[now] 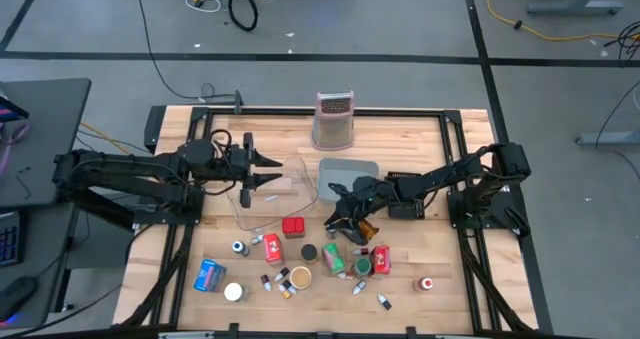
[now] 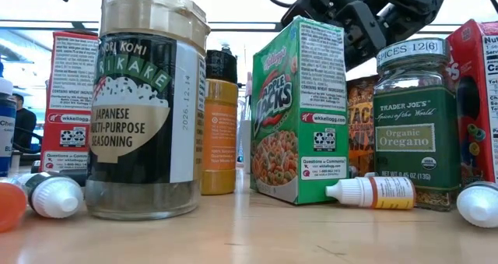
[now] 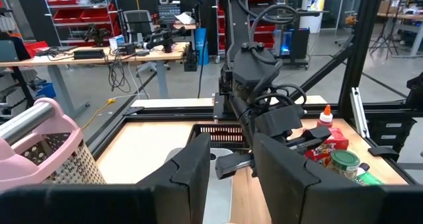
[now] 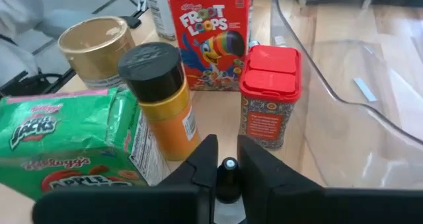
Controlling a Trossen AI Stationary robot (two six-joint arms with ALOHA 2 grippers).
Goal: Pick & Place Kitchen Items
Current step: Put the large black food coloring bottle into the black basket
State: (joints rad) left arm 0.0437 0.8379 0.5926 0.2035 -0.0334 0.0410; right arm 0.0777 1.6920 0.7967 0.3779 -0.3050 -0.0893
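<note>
Grey floor at upper right and dark desk at far left of high view; kitchen items (image 1: 300,264) crowd lower centre, near front edge. Right gripper (image 1: 345,219) at frame centre, just above the pile, fingers pinched tight on a small dark dropper bottle (image 4: 229,179), w/ orange black-capped bottle (image 4: 165,105) and red-lid spice tin (image 4: 268,98) close by. Left gripper (image 1: 272,173) centre-left over clear tray (image 1: 290,194), fingers partly apart, holding nothing.

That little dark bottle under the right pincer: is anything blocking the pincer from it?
Nothing visible does. The right pincer is shut on the little dark bottle. The orange jar and the red-lidded tin stand just beyond it, apart from the fingers.
</note>
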